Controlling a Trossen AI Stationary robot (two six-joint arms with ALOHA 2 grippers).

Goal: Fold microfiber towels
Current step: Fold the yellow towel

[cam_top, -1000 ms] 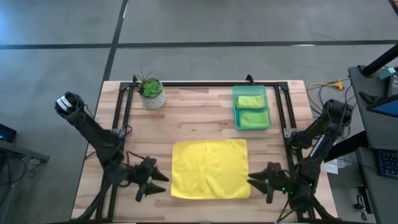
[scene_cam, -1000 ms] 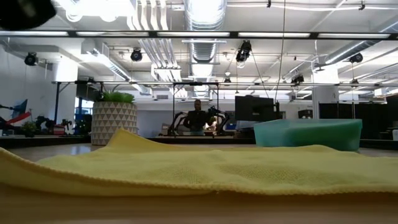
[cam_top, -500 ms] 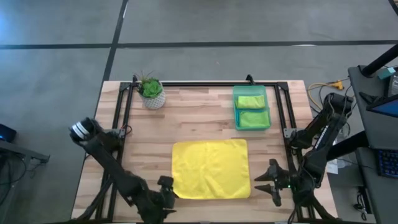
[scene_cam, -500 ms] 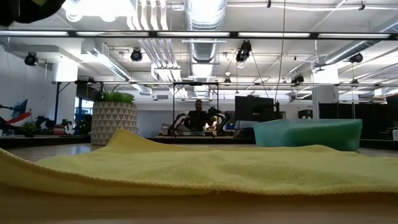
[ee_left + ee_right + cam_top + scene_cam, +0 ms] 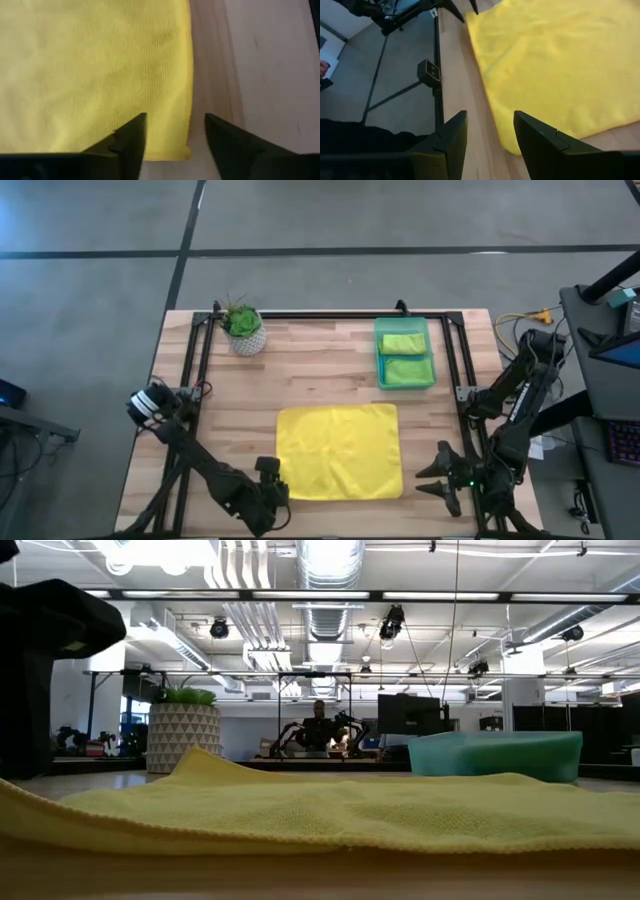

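A bright yellow microfiber towel (image 5: 338, 452) lies spread flat on the wooden table, between my two grippers. My left gripper (image 5: 274, 483) is open and tipped down over the towel's near left corner (image 5: 186, 150). One finger stands over the cloth and the other over bare wood. My right gripper (image 5: 428, 480) is open just off the towel's near right corner (image 5: 506, 144) and has nothing between its fingers. Two folded lime green towels (image 5: 405, 356) lie in the green bin (image 5: 379, 360). The low view shows the yellow towel (image 5: 330, 810) close up.
The green plastic bin stands at the far right of the table. A potted plant (image 5: 244, 328) is at the far left. A black frame rail (image 5: 330, 314) runs along the far edge and down both sides. Bare wood lies between the towel and the bin.
My left gripper has swung from beside the towel's left edge toward the table's near edge. It has come down and tipped steeply downward over the towel's near left corner. My right gripper has turned a little and drawn slightly away from the towel. The towel has not moved.
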